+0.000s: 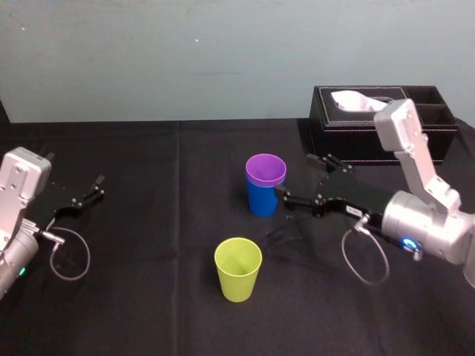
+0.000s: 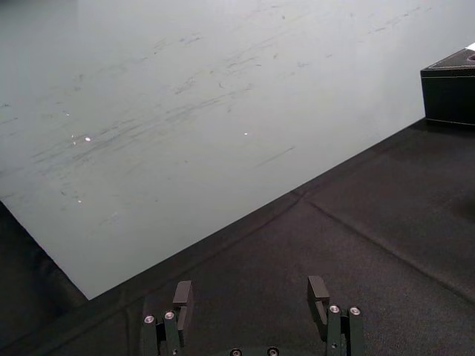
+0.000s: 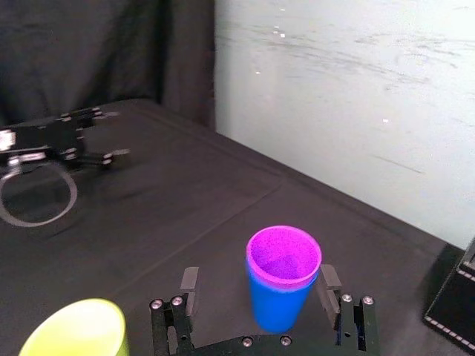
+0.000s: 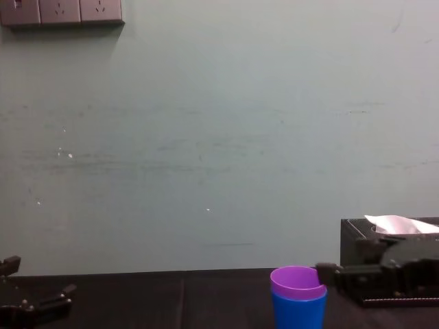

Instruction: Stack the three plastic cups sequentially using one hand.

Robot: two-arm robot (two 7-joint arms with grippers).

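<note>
I am holding my right claw [image 1: 297, 176] released. Its two flat black fingers [image 3: 189, 280] are spread wide and reaching in from the right toward the stacked pair near the middle of the table. From my wrist, one finger is showing on each side of the stack. Whether a pad is touching the plastic, I cannot tell.

The purple cup [image 1: 266, 169] is sitting nested inside the blue cup [image 1: 261, 199], with only its round rim and a thin band of wall rising above the blue one. Both are smooth, tapered tumblers, wider at the mouth than at the base, and they are standing upright.

The yellow-green cup [image 1: 238, 268] has the same tapered shape and glossy plastic. It is standing alone and upright, nearer to me than the stack and a little to its left, apart from it.

Everything is resting on a matte black cloth [image 1: 148, 237] with a faint seam running across it. A thin cable [image 1: 365, 259] is looping beside my silver-grey right wrist.

Behind my right arm, a black leather-look tissue box [image 1: 371, 144] with pale stitching is sitting by the scuffed pale wall [image 1: 185, 59], and a white tissue [image 1: 356, 100] is poking out of its top.

My left claw [image 1: 89, 194] is resting far off at the left edge of the table, its fingers also parted.
</note>
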